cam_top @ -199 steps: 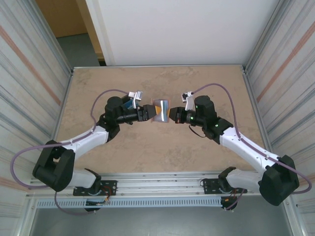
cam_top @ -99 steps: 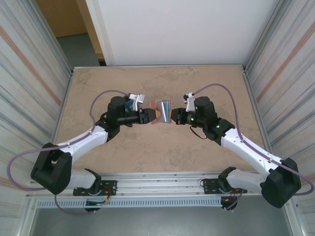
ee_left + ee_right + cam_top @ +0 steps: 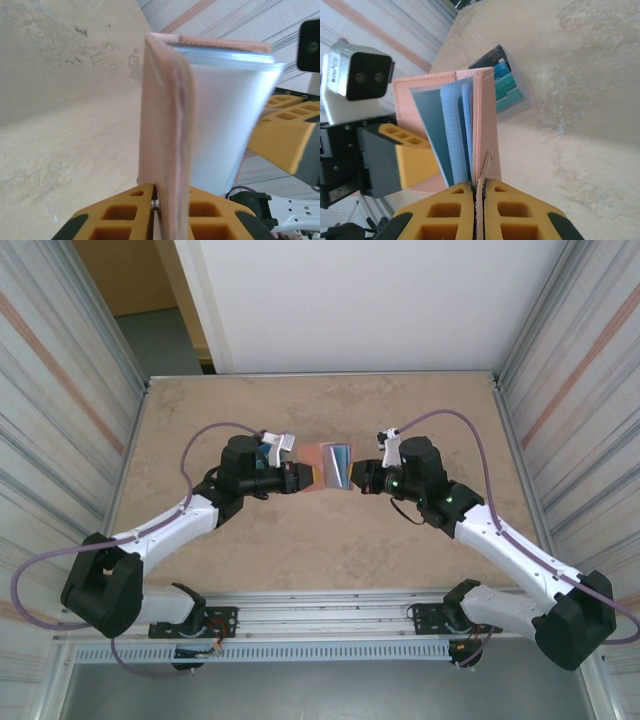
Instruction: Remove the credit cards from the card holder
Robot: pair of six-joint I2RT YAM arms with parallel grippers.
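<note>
The card holder [image 3: 325,462], a salmon-pink bifold, is held over mid-table btwn the 2 arms, spread open in a V. Its blue-grey inside faces up toward the top cam. From the R wrist view, several blue-grey leaves fan out btwn the 2 pink flaps. Can't tell which of them are pockets and which are cards. The holder's lower edge is off the table [image 3: 300,550].

The right gripper [image 3: 479,192] is closed tight on 1 pink flap. The flap runs edge-on btwn its 2 orange fingers, with no gap showing.

The left gripper [image 3: 167,200] is pinched onto the other flap. In its wrist view the pink leather stands upright, squeezed btwn the orange fingers. A pale, glare-washed inner leaf shows just to the R of it. The 2 grippers face each other w/ the wallet bridging them.

The credit cards [image 3: 507,90] stand in a clear plastic box on the table, just beyond the wallet's far edge in the R wrist view. They are teal and blue, w/ 1 black card [image 3: 490,56] at the box's far end. The box is near the left arm's wrist, apart from both grippers.

The table is a mottled tan slab. Striped walls [image 3: 60,390] stand on both sides.
</note>
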